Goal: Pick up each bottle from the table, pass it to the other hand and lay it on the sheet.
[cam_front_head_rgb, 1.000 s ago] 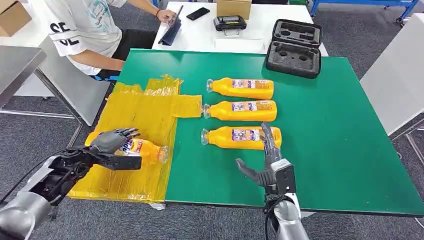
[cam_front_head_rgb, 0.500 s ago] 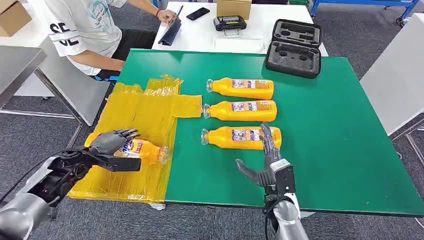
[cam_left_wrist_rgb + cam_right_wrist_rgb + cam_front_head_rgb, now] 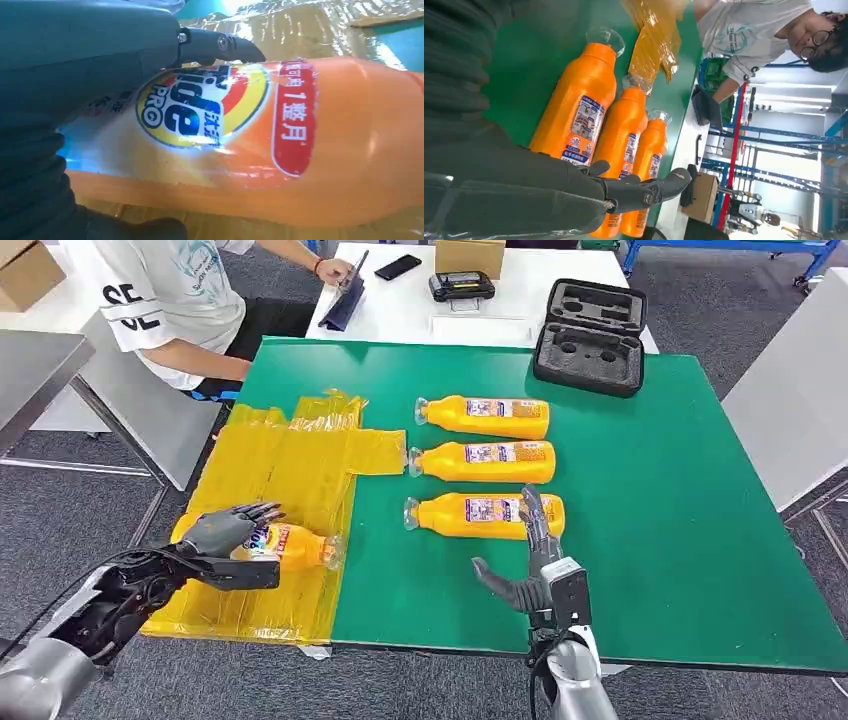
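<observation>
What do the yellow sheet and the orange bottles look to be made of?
Yellow sheet: thin plastic film, likely; it is glossy and crinkled, with glare in the left wrist view. Orange bottles: smooth opaque plastic, apparently, with printed labels and clear caps. The one under the left hand shows a soft sheen.

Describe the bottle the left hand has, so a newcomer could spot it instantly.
Find the green table, then the yellow sheet on its left side. An orange bottle lies on the sheet's near part, under the left hand. The other three lie in a row on bare green.
</observation>
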`<control>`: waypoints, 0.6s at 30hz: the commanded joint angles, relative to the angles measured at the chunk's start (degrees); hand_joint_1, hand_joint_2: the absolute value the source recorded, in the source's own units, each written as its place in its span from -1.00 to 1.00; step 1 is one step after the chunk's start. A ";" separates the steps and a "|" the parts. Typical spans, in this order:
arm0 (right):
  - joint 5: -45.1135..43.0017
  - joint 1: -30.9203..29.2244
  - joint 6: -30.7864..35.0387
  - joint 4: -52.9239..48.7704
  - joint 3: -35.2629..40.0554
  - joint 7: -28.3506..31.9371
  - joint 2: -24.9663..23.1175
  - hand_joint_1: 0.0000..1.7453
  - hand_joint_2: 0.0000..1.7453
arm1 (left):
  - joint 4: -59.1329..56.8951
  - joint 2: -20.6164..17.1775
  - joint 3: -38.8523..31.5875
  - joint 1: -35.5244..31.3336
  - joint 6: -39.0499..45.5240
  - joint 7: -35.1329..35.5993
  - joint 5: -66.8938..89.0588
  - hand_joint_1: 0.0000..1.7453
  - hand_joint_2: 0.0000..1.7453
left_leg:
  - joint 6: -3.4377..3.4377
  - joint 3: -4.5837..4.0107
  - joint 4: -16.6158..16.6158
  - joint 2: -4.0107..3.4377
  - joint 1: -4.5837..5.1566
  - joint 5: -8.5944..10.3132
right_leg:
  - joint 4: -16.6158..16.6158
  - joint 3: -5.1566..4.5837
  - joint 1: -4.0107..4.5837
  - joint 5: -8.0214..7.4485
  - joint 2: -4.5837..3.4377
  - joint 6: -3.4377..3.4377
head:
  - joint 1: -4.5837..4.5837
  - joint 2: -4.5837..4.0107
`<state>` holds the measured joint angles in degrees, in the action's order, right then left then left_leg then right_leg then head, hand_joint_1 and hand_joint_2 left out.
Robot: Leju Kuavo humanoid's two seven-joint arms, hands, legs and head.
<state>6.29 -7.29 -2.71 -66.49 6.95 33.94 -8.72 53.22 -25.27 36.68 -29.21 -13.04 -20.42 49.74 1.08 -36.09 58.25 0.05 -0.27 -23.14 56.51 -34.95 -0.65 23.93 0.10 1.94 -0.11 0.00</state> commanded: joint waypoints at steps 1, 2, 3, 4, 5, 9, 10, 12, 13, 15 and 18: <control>-0.64 -0.46 -0.26 2.28 0.33 0.01 0.71 -1.00 1.00 | -2.02 4.69 -0.06 1.11 3.34 -2.41 -2.27 -1.00 1.00 | -0.01 0.19 -0.09 0.11 0.02 -0.02 | -0.10 0.21 -0.01 0.06 0.11 -0.03 | 0.02 0.00; -0.63 -0.63 -0.28 2.51 0.31 0.03 0.67 -1.00 1.00 | -1.95 3.73 0.61 0.75 2.66 -2.48 -2.28 -1.00 1.00 | -0.01 0.10 -0.05 0.10 0.01 -0.02 | -0.06 0.13 -0.01 0.04 0.10 -0.02 | -0.02 0.00; -0.63 -0.65 -0.27 2.53 0.23 0.03 0.67 -1.00 1.00 | -2.32 3.14 0.82 0.43 1.48 -2.54 -2.62 -1.00 1.00 | -0.01 0.13 -0.03 0.08 -0.01 -0.06 | -0.06 0.17 0.02 0.07 0.07 -0.04 | -0.04 0.00; -0.65 -0.81 -0.32 2.69 0.19 0.05 0.69 -1.00 1.00 | -2.42 2.20 1.85 -0.10 -0.24 -2.49 -2.20 -1.00 1.00 | -0.01 0.05 -0.03 0.00 -0.01 -0.04 | -0.04 0.08 0.02 0.02 -0.03 -0.03 | -0.02 0.00; -0.66 -0.84 -0.31 2.70 0.11 0.05 0.68 -1.00 1.00 | -2.66 2.14 1.64 -0.20 -0.47 -2.61 -2.64 -1.00 1.00 | -0.02 0.05 -0.03 0.00 0.00 -0.04 | -0.03 0.07 0.01 0.01 -0.05 -0.02 | 0.00 0.00; -0.68 -0.15 -0.46 2.18 -0.12 -0.08 0.73 -1.00 1.00 | -3.87 3.80 1.62 -0.94 0.31 -2.74 -3.00 -1.00 1.00 | -0.05 0.17 -0.06 0.09 -0.02 -0.06 | -0.06 0.21 0.05 0.06 0.05 -0.06 | 0.00 0.00; -0.61 0.13 -0.55 1.93 -0.08 -0.19 0.76 -1.00 1.00 | -4.11 4.31 1.61 -1.18 0.69 -2.87 -3.13 -1.00 1.00 | -0.04 0.13 -0.07 0.09 -0.01 -0.03 | -0.06 0.16 0.03 0.04 0.04 -0.05 | 0.02 0.00; -0.39 0.73 -0.62 1.33 -0.10 -0.35 0.71 -1.00 1.00 | -4.06 4.82 1.55 -1.08 1.68 -2.96 -3.12 -1.00 1.00 | -0.02 0.10 -0.05 0.15 -0.02 -0.02 | -0.06 0.13 0.04 0.04 0.09 -0.03 | 0.00 0.00; -0.34 0.83 -0.63 1.30 -0.08 -0.39 0.74 -1.00 1.00 | -3.95 4.82 1.51 -0.90 1.83 -2.99 -3.15 -1.00 1.00 | -0.01 0.08 -0.05 0.13 -0.02 -0.02 | -0.05 0.09 0.04 0.04 0.07 -0.02 | 0.00 0.00; -0.27 0.56 -0.60 1.75 0.04 -0.45 0.86 -1.00 1.00 | -4.00 4.81 1.46 -0.73 2.20 -2.97 -3.03 -1.00 1.00 | -0.01 0.13 -0.06 0.12 -0.01 -0.04 | -0.07 0.13 0.04 0.05 0.06 -0.03 | 0.00 0.00; -0.30 -0.42 -0.60 2.76 0.25 -0.50 1.01 -1.00 1.00 | -4.64 4.49 2.07 -1.68 1.25 -2.95 -2.65 -1.00 1.00 | -0.01 0.14 -0.05 0.07 -0.01 -0.05 | -0.05 0.14 0.03 0.05 0.01 -0.03 | 0.00 0.00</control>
<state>5.94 -5.99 -3.32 -66.51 6.86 33.86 -8.68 53.05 -22.40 36.68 -28.93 -10.73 -23.37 46.47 1.08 -36.15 58.25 0.11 -0.29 -23.13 56.52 -35.02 -0.61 23.92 0.09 1.93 -0.11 0.00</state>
